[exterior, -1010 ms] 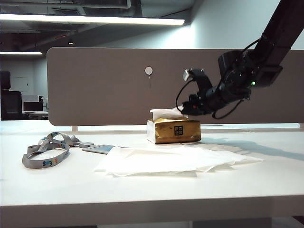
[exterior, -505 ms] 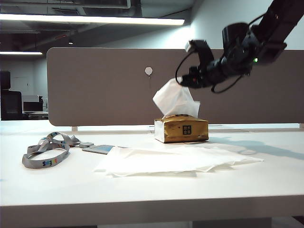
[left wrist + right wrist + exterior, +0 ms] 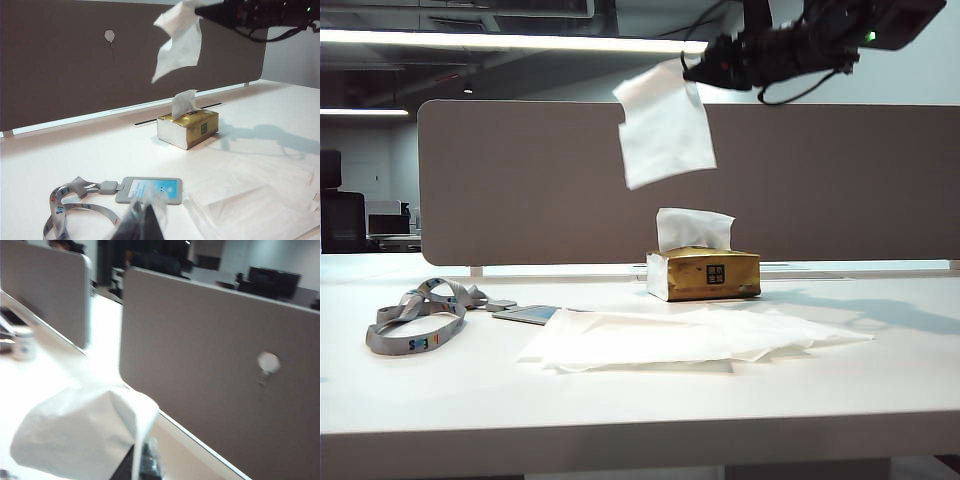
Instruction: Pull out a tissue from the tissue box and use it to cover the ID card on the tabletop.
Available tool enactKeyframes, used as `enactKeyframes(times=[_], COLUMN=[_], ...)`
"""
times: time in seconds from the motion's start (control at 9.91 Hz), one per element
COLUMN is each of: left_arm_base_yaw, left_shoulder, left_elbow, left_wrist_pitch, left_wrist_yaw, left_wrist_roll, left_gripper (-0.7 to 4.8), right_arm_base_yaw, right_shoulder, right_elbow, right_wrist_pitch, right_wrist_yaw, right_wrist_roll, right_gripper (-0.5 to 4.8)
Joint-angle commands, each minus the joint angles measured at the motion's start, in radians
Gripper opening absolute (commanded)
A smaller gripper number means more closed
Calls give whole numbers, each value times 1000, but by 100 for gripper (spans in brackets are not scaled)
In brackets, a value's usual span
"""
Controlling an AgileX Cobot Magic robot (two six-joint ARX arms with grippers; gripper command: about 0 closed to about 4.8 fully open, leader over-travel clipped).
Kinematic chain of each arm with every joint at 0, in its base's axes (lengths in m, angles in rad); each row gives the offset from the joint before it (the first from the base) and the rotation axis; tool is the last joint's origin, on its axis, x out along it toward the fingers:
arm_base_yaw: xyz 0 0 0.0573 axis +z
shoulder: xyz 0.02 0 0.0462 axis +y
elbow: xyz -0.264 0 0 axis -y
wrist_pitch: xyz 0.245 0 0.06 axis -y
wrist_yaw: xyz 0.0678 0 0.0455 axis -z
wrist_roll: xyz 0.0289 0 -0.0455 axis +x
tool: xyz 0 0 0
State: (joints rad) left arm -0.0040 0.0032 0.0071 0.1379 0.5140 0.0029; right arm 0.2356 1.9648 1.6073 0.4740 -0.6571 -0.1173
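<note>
The right tool [image 3: 692, 72] pinched one tissue [image 3: 665, 125] high above the one box [image 3: 705, 275]; the left tool [image 3: 142, 222], shut, was held well above the table, away from the one card [image 3: 150, 190]

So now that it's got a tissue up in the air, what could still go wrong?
The right gripper pinches the tissue only at one corner, high above the tissue box, so the loose sheet might flutter or slip free. The ID card lies well away to the left, beside a pile of white sheets, so the tissue could land on those instead. The left gripper is held up off the table, well back from the card.
</note>
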Motion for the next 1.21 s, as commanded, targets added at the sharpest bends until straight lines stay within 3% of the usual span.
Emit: enactKeyframes(times=[0.1, 0.4, 0.5, 0.81, 1.21], left_arm_base_yaw=[-1, -1, -1, -1, -1], left_shoulder=[1, 1, 1, 1, 1], left_elbow=[4, 4, 4, 4, 4], left_wrist_pitch=[10, 11, 12, 15, 18], left_wrist_yaw=[-5, -5, -5, -5, -3], left_wrist_roll=[-3, -3, -3, -4, -9], left_gripper=[-5, -5, -5, -5, -5], right_arm_base_yaw=[50, 127, 158, 227, 227], right_shoulder=[-51, -50, -48, 39, 167], right_elbow=[3, 2, 2, 2, 3], right_wrist_pitch=[-163, -350, -384, -372, -211], right_wrist_yaw=[-103, -128, -125, 5, 43], right_wrist_roll=[25, -11, -73, -92, -31], right_gripper=[-1, -1, -1, -1, -1])
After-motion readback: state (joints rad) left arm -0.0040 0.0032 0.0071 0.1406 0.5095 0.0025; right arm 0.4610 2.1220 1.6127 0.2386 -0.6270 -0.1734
